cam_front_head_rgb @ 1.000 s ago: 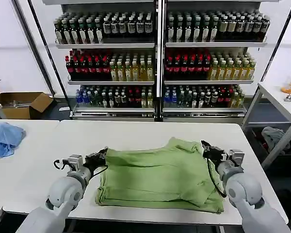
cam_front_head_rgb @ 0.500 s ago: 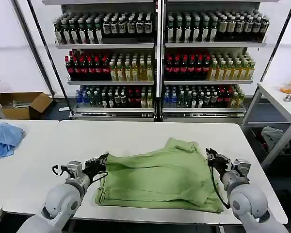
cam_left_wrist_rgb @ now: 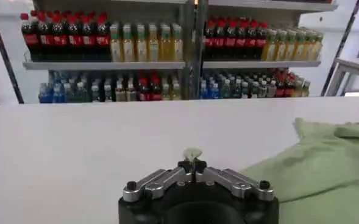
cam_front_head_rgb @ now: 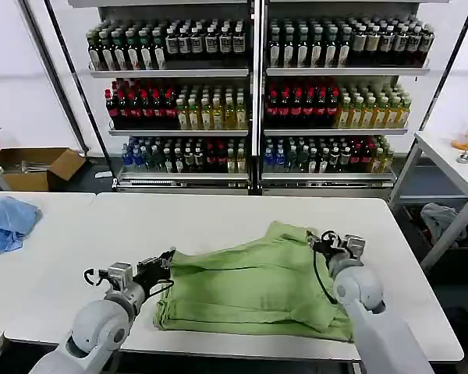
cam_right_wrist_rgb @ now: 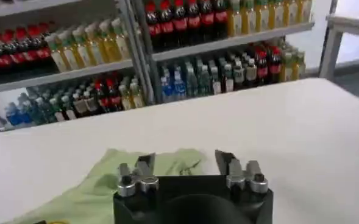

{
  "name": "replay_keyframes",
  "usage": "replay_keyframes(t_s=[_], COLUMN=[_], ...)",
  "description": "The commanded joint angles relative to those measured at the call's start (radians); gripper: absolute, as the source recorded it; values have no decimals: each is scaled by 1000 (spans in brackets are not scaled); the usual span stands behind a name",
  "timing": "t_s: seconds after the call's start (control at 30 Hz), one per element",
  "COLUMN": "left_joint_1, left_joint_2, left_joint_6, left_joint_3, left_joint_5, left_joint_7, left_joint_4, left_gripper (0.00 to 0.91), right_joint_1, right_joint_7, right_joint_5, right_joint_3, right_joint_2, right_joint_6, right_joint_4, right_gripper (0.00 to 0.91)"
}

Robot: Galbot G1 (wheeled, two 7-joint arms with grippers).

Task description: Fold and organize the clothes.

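The clothes, one light sage-green shirt (cam_front_head_rgb: 253, 284), lie partly folded on the white table (cam_front_head_rgb: 210, 214). My left gripper (cam_front_head_rgb: 165, 262) is at the shirt's left far corner, shut on a small tuft of green fabric. The left wrist view shows that tuft (cam_left_wrist_rgb: 192, 154) pinched between the closed jaws of the left gripper (cam_left_wrist_rgb: 192, 164), with the rest of the shirt (cam_left_wrist_rgb: 316, 167) spread to one side. My right gripper (cam_front_head_rgb: 318, 243) hovers open over the shirt's far right part. In the right wrist view the right gripper (cam_right_wrist_rgb: 185, 159) holds nothing, and the shirt (cam_right_wrist_rgb: 100, 182) lies under and beyond it.
A light blue cloth (cam_front_head_rgb: 8, 222) lies on the neighbouring table at left. Shelves of bottles (cam_front_head_rgb: 253, 101) stand behind the table. A cardboard box (cam_front_head_rgb: 39, 165) sits on the floor at left. A side table (cam_front_head_rgb: 452, 167) and a heap of cloth (cam_front_head_rgb: 452, 222) are at right.
My right gripper has moved left, from the shirt's right edge to over its far right part. The left gripper, still on the corner, has drawn slightly nearer.
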Motion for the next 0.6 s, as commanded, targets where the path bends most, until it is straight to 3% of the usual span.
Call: replay_keyframes(t_s=[0.03, 0.6], left_joint_1=[6, 6], left_joint_2=[0, 9], left_joint_6=[0, -3], left_joint_3=[0, 3], left_joint_5=[3, -2], left_joint_7=[1, 8], left_joint_4=[-7, -3], left_gripper=[30, 30], right_joint_1=[109, 135], right_joint_7=[28, 41], right_joint_5=[34, 69], right_joint_3=[-34, -32], right_joint_2=[73, 102], right_joint_6=[-3, -2], right_joint_4=[-181, -216], right_gripper=[0, 0])
